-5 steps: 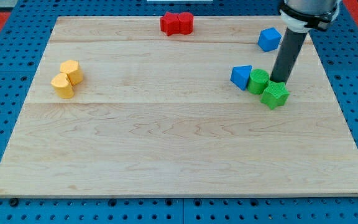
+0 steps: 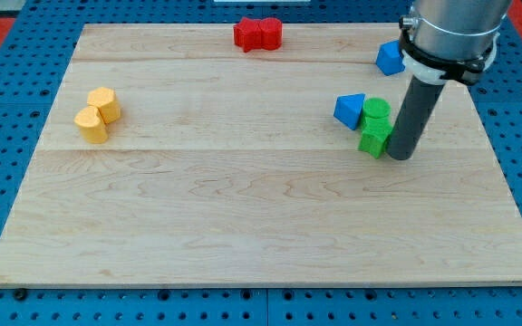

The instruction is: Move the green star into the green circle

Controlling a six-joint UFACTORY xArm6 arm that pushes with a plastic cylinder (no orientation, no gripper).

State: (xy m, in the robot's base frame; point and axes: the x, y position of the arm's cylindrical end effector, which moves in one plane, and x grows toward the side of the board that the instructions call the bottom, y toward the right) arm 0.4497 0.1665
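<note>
My tip (image 2: 401,156) rests on the wooden board (image 2: 243,226); it is a plain rod end, with no jaws to open or close. Touching it on the view's left is the green star (image 2: 373,139), partly hidden by the rod. Just above the star, pressed against it, sits the green circle (image 2: 376,112). Left of that, touching or nearly so, is a blue triangle (image 2: 351,110). Beyond my tip toward the view's top, a blue block (image 2: 389,58) peeks from behind the arm. Far left lie two yellow blocks (image 2: 97,114); at the top, two red blocks (image 2: 257,34).
</note>
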